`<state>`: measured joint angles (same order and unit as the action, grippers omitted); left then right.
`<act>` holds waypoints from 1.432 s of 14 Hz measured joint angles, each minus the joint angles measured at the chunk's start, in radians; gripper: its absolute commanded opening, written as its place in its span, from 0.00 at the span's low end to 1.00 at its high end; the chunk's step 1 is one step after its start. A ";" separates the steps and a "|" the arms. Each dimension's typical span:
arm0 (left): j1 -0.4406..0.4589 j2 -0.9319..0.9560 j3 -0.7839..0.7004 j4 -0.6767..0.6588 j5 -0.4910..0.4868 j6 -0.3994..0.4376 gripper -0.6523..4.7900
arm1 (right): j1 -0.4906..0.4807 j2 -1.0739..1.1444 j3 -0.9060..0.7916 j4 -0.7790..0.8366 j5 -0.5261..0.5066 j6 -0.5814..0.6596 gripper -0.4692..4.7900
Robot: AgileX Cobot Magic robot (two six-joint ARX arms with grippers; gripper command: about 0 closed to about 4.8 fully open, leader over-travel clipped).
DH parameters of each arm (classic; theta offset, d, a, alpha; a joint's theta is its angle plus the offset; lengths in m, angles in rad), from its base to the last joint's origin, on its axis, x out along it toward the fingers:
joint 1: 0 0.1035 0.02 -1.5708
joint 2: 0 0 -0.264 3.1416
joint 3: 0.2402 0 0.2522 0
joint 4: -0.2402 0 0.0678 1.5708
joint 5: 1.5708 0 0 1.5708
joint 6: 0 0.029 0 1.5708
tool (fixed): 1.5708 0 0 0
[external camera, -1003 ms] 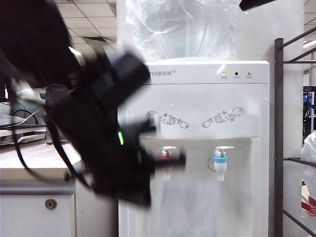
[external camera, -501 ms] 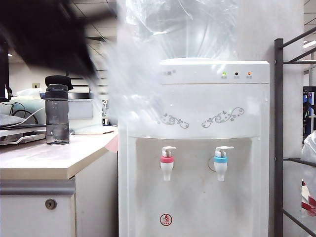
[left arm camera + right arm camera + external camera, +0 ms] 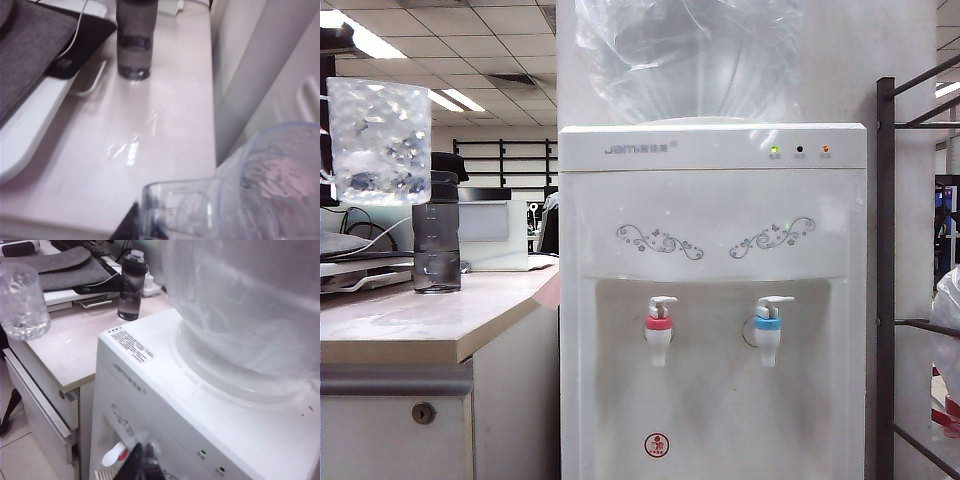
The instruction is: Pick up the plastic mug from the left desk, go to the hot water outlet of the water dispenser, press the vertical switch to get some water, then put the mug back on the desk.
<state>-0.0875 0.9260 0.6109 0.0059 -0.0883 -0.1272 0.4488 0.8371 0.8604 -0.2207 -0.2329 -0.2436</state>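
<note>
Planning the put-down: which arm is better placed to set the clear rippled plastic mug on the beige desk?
Left. Its pincer holds the clear rippled plastic mug by the handle above the beige desk; the right pincer is over the white water dispenser.

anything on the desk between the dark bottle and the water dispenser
No, bare desk lies between the bottle and the dispenser, as the left wrist view shows.

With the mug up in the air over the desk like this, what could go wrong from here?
The plastic mug hangs above the left desk, gripped only by its thin handle in the left gripper, so it may swing or slip. Set down carelessly, it could knock the dark bottle. The right gripper sits high above the hot water outlet.
</note>
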 measured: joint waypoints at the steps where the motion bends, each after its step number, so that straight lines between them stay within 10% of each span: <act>1: 0.125 0.090 0.002 0.134 0.121 -0.006 0.11 | 0.000 0.031 0.000 0.031 -0.012 0.005 0.08; 5: 0.212 0.818 0.170 0.596 0.198 -0.063 0.19 | -0.001 0.264 -0.001 0.154 -0.056 0.011 0.08; 6: 0.212 0.877 0.201 0.627 0.197 -0.041 0.52 | -0.001 0.274 -0.001 0.154 -0.055 0.011 0.08; 10: 0.212 0.917 0.219 0.642 0.197 -0.006 0.52 | -0.001 0.280 -0.001 0.156 -0.055 0.012 0.08; 11: 0.212 0.883 0.219 0.553 0.197 -0.006 0.33 | -0.001 0.278 -0.001 0.155 -0.055 0.029 0.08; 13: 0.211 0.662 0.187 0.258 0.298 -0.005 0.11 | -0.001 0.156 -0.005 0.066 -0.056 0.046 0.08; 15: 0.200 -0.131 0.054 -0.209 0.338 -0.003 0.11 | -0.035 -0.311 -0.184 -0.060 -0.082 0.211 0.08; 20: 0.199 -0.841 -0.250 -0.282 0.312 -0.058 0.11 | -0.035 -0.613 -0.599 0.156 -0.050 0.300 0.08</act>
<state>0.1112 0.0853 0.3611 -0.2756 0.2237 -0.1852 0.4141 0.2237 0.2611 -0.0643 -0.2825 0.0563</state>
